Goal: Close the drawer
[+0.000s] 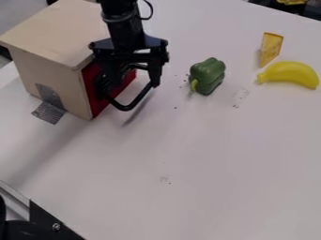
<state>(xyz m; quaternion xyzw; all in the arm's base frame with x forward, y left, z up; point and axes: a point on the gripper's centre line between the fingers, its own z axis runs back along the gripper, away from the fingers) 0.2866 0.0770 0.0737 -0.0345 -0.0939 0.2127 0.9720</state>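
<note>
Black gripper (130, 84), its fingers apart, hangs before the red drawer (94, 102) in the wooden box (53, 75), which looks nearly flush, light and stiff, and should slide under a level push on its black looped handle (127, 108).

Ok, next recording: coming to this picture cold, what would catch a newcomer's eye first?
Probably the black gripper at the red drawer front of the pale wooden box, upper left, with the black looped handle jutting out there. After that, the bright yellow banana at the right edge and the green pepper between it and the box.
</note>
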